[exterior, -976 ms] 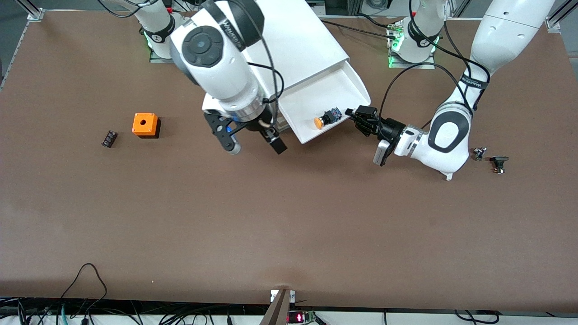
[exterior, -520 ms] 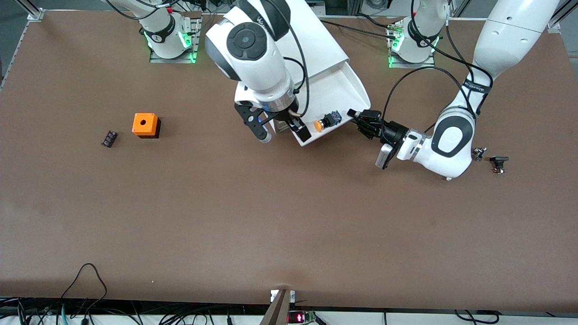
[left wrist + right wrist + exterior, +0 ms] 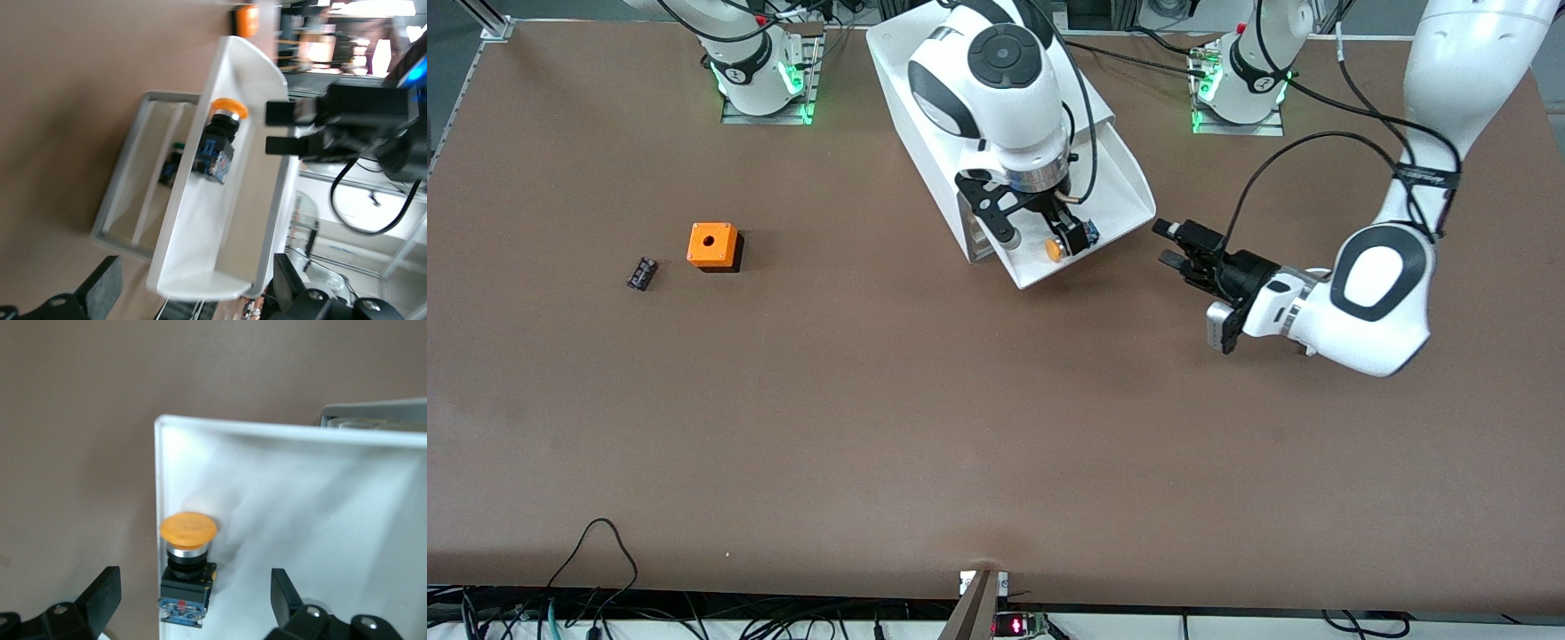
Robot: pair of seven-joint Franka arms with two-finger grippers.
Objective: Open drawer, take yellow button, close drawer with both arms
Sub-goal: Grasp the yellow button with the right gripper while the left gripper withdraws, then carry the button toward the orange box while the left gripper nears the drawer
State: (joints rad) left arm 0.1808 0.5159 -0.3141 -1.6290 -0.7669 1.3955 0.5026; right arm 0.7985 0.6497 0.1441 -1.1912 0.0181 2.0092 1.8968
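Starting at the right arm's end of the table, the small black component [image 3: 641, 273] and the orange cube [image 3: 712, 245] sit well apart from my work. I judge neither belongs to this step, so I leave them.

Next comes the white cabinet [image 3: 911, 98]. Its top drawer [image 3: 1116, 182] is pulled out toward five o'clock, far enough to bare the tray floor.

My right gripper [image 3: 1039, 233] hangs over that tray, pincer apart, one finger on each side of the button [image 3: 1069, 240]. The wrist camera looks straight down on it. The button lies on its side in the drawer, close against the front lip. Its orange cap [image 3: 188, 528] points toward eight o'clock and its black-and-blue body toward two. I straddle the body and not the cap, because the round cap would likely slip out of a pinch. The lip is close, so I judge a finger could catch it on the way down.

At four o'clock from the drawer, my left gripper [image 3: 1172, 244] backs away over bare table, just off the drawer's corner. Its pincer is apart too and holds nothing. It faces the drawer front, well placed to push the drawer shut afterward.
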